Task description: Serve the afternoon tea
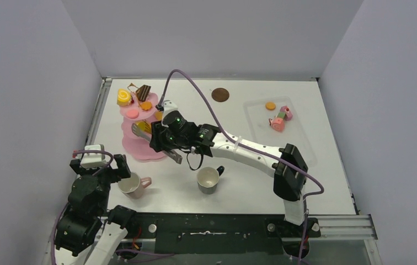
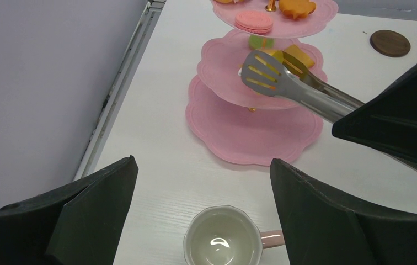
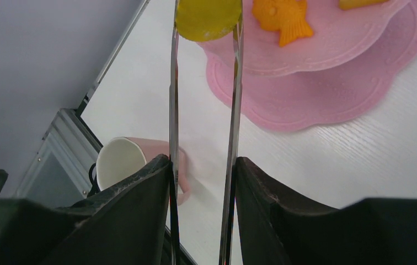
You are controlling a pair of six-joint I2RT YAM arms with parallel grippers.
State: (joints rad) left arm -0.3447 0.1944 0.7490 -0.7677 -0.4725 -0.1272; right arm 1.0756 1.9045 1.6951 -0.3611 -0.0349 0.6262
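Observation:
The pink three-tier stand (image 1: pixel 138 144) stands at the left with toy pastries (image 1: pixel 123 97) on its tiers. My right gripper (image 3: pixel 202 160) is shut on the long metal tongs (image 3: pixel 232 99). The tongs' tips pinch a round yellow pastry (image 3: pixel 207 19) over the middle tier, next to an orange fish pastry (image 3: pixel 282 19). The pink mug (image 2: pixel 224 240) stands upright on the table just below my open left gripper (image 2: pixel 203 163), with nothing between its fingers. The black mug (image 1: pixel 209 180) stands near the front middle. A round brown coaster (image 1: pixel 220 94) lies at the back.
A clear plastic tray (image 1: pixel 300 138) at the back right holds several more pastries (image 1: pixel 277 122). The right arm (image 1: pixel 250 152) stretches across the middle of the table toward the stand. A metal rail (image 1: pixel 102 105) runs along the table's left edge.

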